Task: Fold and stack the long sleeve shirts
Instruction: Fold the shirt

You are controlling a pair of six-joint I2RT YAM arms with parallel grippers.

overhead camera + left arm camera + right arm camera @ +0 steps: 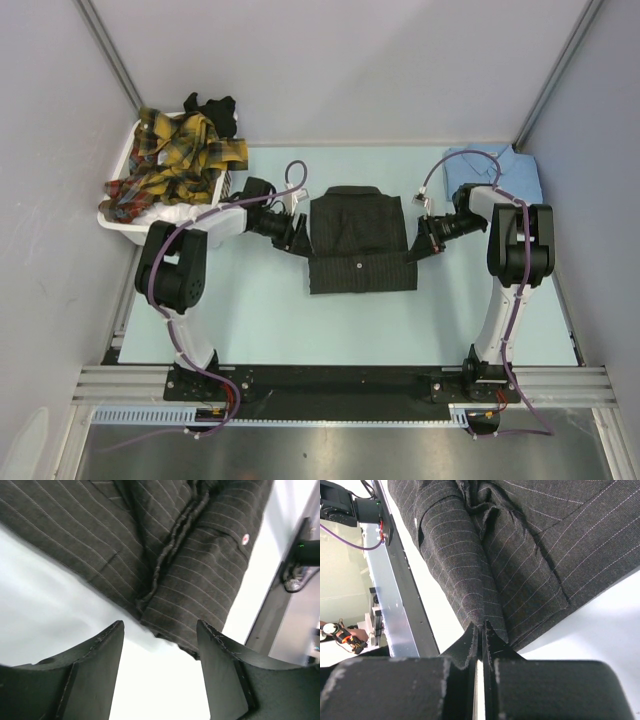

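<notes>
Charcoal pinstriped shirt (pixel 358 240) is attended at both side edges. The right hand (pixel 481 626) is fully closed at the shirt's right edge and appears to nip only a thin fold of cloth. The left hand (pixel 160 630) is open just off the left edge, with nothing between its fingers. The shirt lies part-folded at mid-tabletop (pixel 260 320), nearer the far edge. A light blue shirt (pixel 495 170) sits at the far right corner. Plaid shirts (pixel 175 160) fill the basket (pixel 118 222) at the far left corner.

Risks noted:
- A one-sided pull would likely skew or drag the shirt and open the lower fold.
- The shallow nip could slip.
- The left hand, closing short, could miss the cloth or catch a single layer.
</notes>
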